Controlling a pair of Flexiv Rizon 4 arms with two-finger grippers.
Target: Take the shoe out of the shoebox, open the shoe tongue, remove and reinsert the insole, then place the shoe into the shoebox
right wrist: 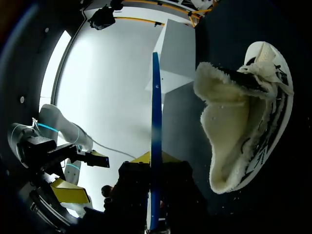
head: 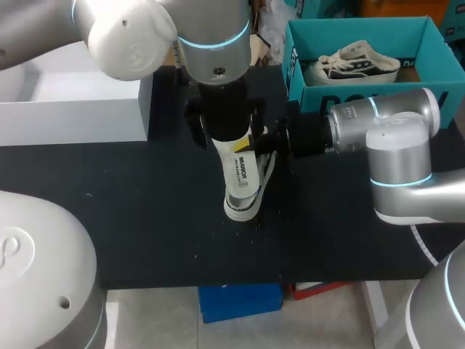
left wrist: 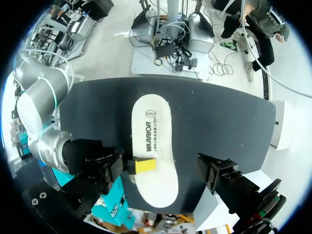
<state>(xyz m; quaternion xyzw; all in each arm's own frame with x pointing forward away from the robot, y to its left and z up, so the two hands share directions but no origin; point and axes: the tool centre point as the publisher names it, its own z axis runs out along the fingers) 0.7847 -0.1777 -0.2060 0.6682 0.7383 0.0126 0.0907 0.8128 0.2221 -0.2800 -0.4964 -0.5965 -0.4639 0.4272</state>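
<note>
A white insole (head: 243, 173) with dark print is held over the white shoe (head: 244, 206) at the table's middle. My right gripper (head: 275, 138) comes in from the right and is shut on the insole's edge. In the right wrist view the insole (right wrist: 155, 136) shows edge-on as a thin blue strip between that gripper's (right wrist: 152, 161) fingers, with the fleece-lined shoe (right wrist: 234, 122) beside it. My left gripper (head: 231, 145) hangs straight above the insole (left wrist: 153, 141), wide open (left wrist: 161, 178) and holding nothing. The insole hides the shoe in the left wrist view.
The teal shoebox (head: 296, 51) stands at the back right with a second shoe (head: 354, 64) inside. A white box (head: 73, 109) sits at the back left. My right arm (left wrist: 44, 146) reaches in beside the insole.
</note>
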